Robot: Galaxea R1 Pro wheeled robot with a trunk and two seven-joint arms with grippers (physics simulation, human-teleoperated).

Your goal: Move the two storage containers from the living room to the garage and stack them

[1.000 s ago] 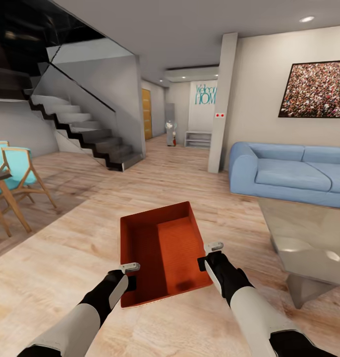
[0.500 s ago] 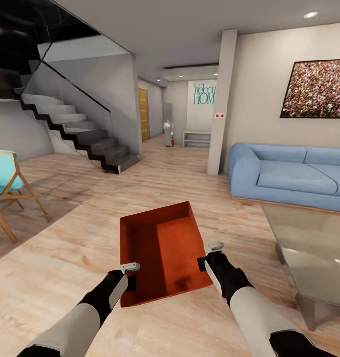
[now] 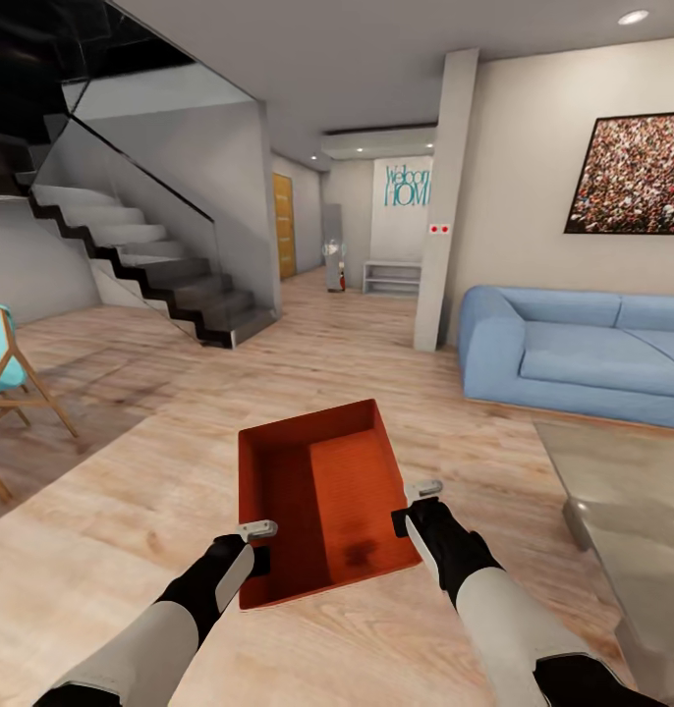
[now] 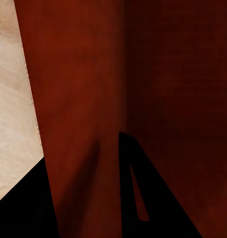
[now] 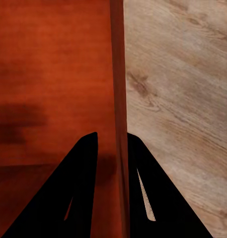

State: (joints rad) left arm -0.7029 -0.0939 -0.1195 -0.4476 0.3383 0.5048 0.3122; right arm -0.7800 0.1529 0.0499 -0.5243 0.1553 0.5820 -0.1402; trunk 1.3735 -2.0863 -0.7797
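Note:
One orange-red storage container point(image 3: 322, 496) hangs level over the living room's light wood plank floor point(image 3: 131, 471), carried between both arms. My left gripper point(image 3: 255, 550) is shut on its near-left wall, seen close in the left wrist view as a dark red wall point(image 4: 78, 124) between the black fingers point(image 4: 153, 198). My right gripper point(image 3: 408, 508) is shut on the right wall point(image 5: 118, 74), which runs between its two fingers point(image 5: 78, 188). The container is empty. The other container and the garage are out of view.
A dark staircase point(image 3: 150, 265) with a glass rail rises at the left. A white pillar point(image 3: 440, 196) and a blue sofa point(image 3: 573, 353) stand at the right, with a glass coffee table point(image 3: 622, 491) nearer. A teal chair point(image 3: 3, 373) stands far left. A hallway with a wooden door point(image 3: 283, 226) leads ahead.
The whole view has shifted as the robot moves forward: chair, sofa and table slide toward the picture's edges. The container and both grippers keep their place in the view.

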